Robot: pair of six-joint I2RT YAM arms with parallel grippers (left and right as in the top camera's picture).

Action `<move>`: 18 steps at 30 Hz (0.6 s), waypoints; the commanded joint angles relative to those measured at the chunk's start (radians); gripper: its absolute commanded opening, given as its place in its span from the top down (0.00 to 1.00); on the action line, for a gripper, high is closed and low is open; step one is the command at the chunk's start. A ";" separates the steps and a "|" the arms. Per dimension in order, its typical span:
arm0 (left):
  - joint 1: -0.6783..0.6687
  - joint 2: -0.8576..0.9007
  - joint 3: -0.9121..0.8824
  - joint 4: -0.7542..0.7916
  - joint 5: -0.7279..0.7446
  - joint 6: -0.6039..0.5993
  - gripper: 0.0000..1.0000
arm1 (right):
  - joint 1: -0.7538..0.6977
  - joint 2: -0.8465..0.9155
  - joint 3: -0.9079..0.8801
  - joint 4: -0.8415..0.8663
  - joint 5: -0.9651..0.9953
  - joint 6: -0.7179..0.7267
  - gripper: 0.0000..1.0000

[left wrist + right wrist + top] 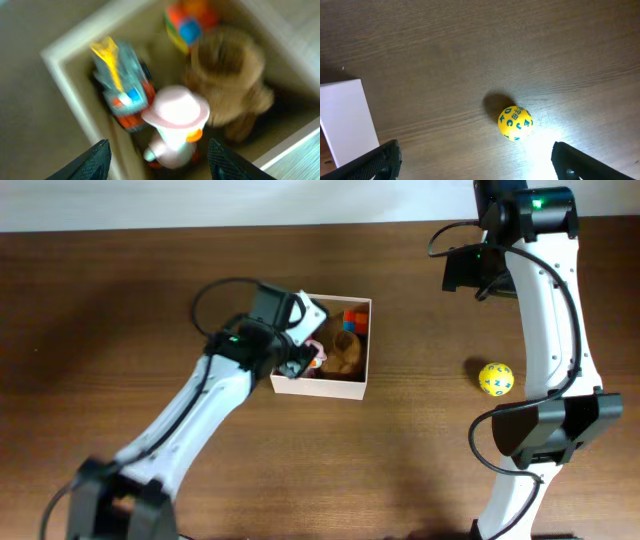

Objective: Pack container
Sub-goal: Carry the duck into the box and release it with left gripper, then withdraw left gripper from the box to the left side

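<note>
The container (330, 388) is a square box with white walls and stands at mid-table. It holds a brown plush toy (347, 352), a red and blue block toy (355, 318) and other small toys. My left gripper (305, 358) hangs over its left side, open and empty. In the left wrist view the left gripper (157, 165) is spread above a white figure with a pink hat (175, 117), beside the plush (227, 75), a teal and yellow toy (120, 80) and the container wall (70, 57). My right gripper (480, 165) is open, high above a yellow letter ball (515, 123).
The yellow ball (496, 378) lies on the brown wooden table to the right of the container, apart from it. The container's white corner (345, 120) shows at the left of the right wrist view. The right arm (545, 330) stands along the table's right side.
</note>
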 commanded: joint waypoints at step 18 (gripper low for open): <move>0.270 -0.176 0.066 -0.097 -0.431 -0.511 0.01 | -0.004 -0.029 0.015 0.001 0.015 0.008 0.01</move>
